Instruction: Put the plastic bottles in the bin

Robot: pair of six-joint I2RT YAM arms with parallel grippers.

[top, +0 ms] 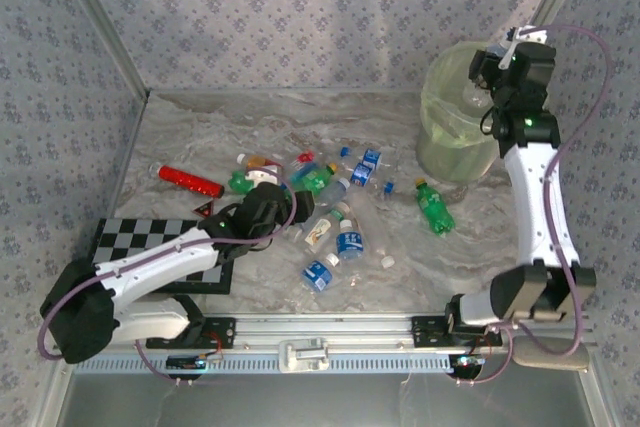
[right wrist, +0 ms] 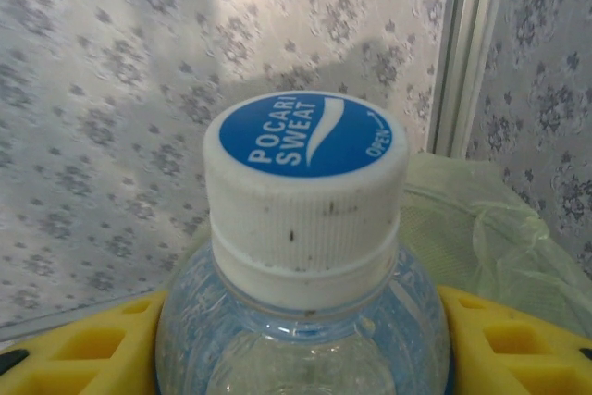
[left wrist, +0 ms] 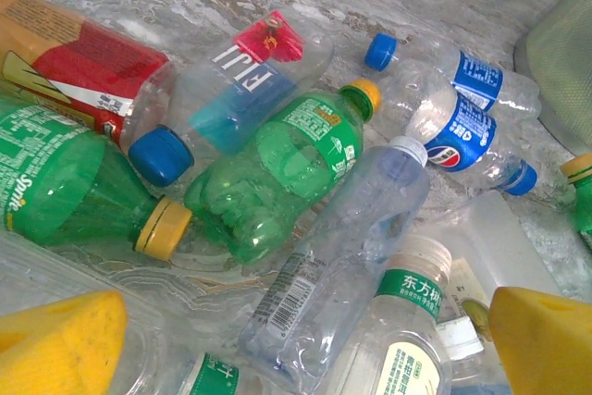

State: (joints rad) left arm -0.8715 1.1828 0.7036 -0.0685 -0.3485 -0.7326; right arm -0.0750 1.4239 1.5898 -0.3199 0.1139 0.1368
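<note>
Marbled grey tabletop (top: 480, 247) under patterned wallpaper is your workspace, and the bin (top: 450, 137) with its pale green bag is the marker for everything else. Your right gripper (top: 497, 59) hangs just above the bin's rim, its yellow pads (right wrist: 83, 353) clamped on a clear Pocari Sweat bottle (right wrist: 305, 228) that stands upright, white cap up, with the bag's edge just behind it. Well to the left of the bin, your left gripper (left wrist: 301, 349) hovers with its jaws spread wide and nothing between them, above the heap of plastic bottles (top: 320, 207). Beneath it lie a green Sprite bottle (left wrist: 55, 182), a Fiji bottle (left wrist: 240, 90) and a crushed clear bottle (left wrist: 342, 256), all touching. One green bottle (top: 434, 205) lies alone just in front of the bin. Far to the bin's left sits a checkerboard (top: 160, 242).
</note>
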